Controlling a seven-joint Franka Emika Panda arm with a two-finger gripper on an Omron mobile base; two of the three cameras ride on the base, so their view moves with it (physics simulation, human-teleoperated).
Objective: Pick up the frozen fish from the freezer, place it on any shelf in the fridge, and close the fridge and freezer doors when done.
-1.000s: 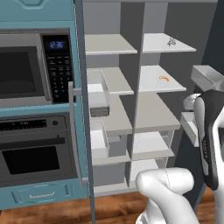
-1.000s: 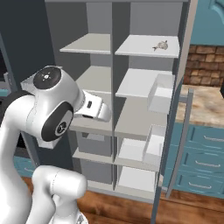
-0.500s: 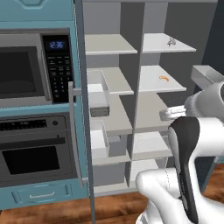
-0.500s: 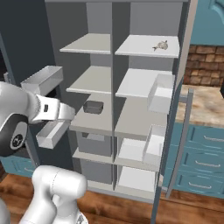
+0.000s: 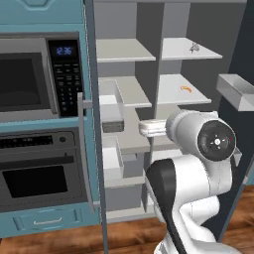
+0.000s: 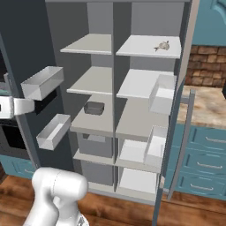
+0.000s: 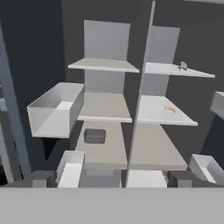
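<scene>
Between my jaws sits nothing: the gripper [image 7: 111, 179] hangs with its fingers wide apart and empty, facing the open cabinet and drawn back from the boards. Straight ahead and a little left of the jaws lies a small dark box [image 7: 94, 136] on a board of the freezer [image 7: 105, 105]. Ahead to the right is the fridge [image 7: 153, 148], with a small orange thing [image 7: 169, 109] on its second board. Well above and to the right of the jaws, the fish [image 7: 183, 66] lies on the top shelf [image 7: 162, 69] of the fridge, right of its middle and about midway front to back.

I judge the placing done, so closing both doors is what I have left. The freezer door [image 7: 30, 52] stands swung out to the left of the jaws, its clear bin [image 7: 54, 109] jutting toward me, and the fridge door [image 5: 246, 49] stands out to the right.

To do this well I would take one door at a time. I would bring the hand round behind the slab, onto its outer face and away from the bins, and press near the free edge where the push swings it most easily. I would follow its arc with a flat, steady push and keep the elbow out of the closing gap. Reach looks tight, so I may have to drive the base.
</scene>
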